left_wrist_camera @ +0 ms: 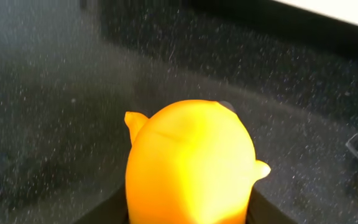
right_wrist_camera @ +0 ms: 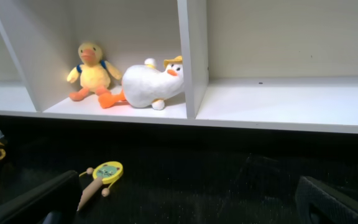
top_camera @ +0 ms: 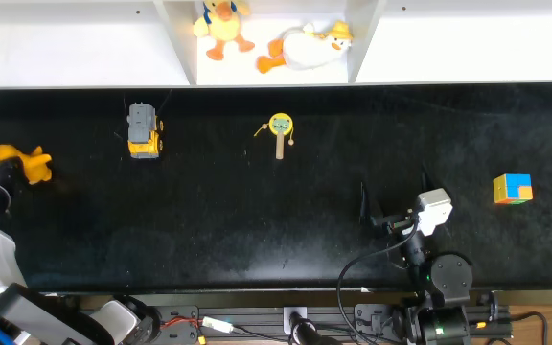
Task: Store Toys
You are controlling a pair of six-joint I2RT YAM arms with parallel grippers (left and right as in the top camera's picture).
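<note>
My left gripper [top_camera: 8, 165] is shut on an orange rubber toy [top_camera: 27, 161] at the far left of the black table; the rounded toy [left_wrist_camera: 190, 165] sits between the dark fingers [left_wrist_camera: 267, 213]. My right gripper [top_camera: 393, 203] stands open and holds nothing near the table's front right [right_wrist_camera: 179, 214]. Loose on the table lie a yellow-grey toy truck [top_camera: 143, 129], a small rattle drum on a stick [top_camera: 280, 130] and a coloured cube [top_camera: 512, 189]. A yellow plush duck [top_camera: 221, 24] and a white plush goose [top_camera: 307, 46] lie in the shelf's middle compartment.
A white shelf unit [top_camera: 372, 43] with upright dividers runs along the table's far edge; its right compartment [right_wrist_camera: 291, 102] has a bare floor. Cables and the arm bases [top_camera: 444, 278] line the front edge.
</note>
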